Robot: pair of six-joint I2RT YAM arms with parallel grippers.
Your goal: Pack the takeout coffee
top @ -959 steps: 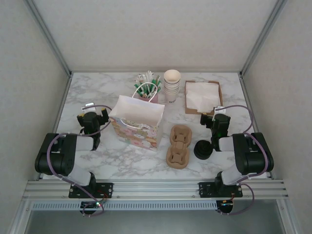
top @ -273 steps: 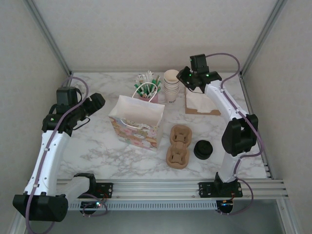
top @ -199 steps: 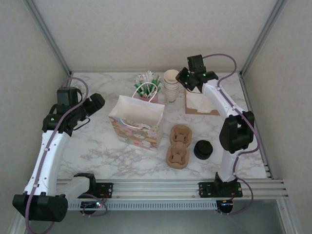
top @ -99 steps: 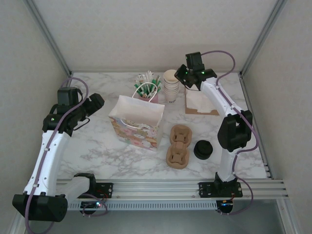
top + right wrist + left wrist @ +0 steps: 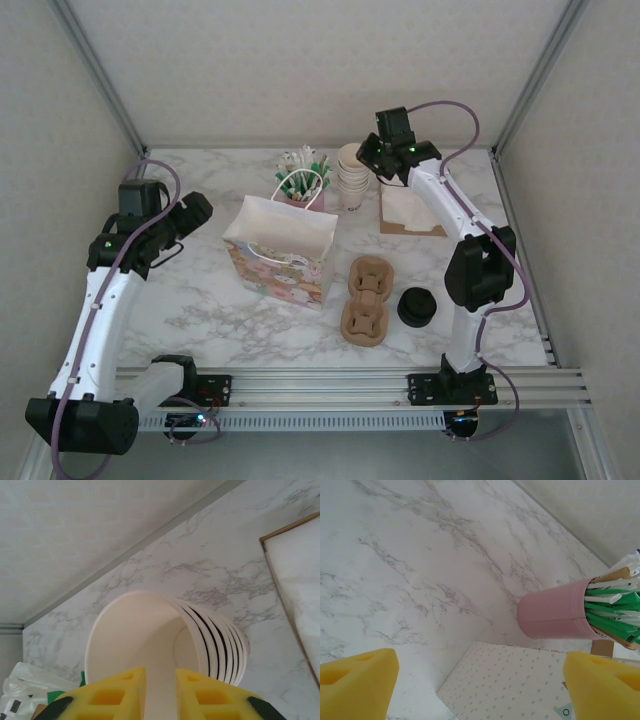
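A stack of black lids sits near the front on the R side, just beside the cardboard cup carrier (image 5: 365, 298). Looks like light, slick lids w/ no cup under them. I'd guess thin walls that dent if squeezed hard. Best hold is prob across the sides of the stack.

Now the right gripper (image 5: 160, 676) is well apart from it. That arm is stretched to the back, wrist tipped down at the stacked cream cups (image 5: 150, 640), fingers nearly together at the top cup's near rim. Can't tell if they're pinching it.

The left gripper (image 5: 479, 666) is spread wide w/ nothing in it, arm raised, hovering beside the gift bag (image 5: 280, 250) & pink cup (image 5: 552, 615).
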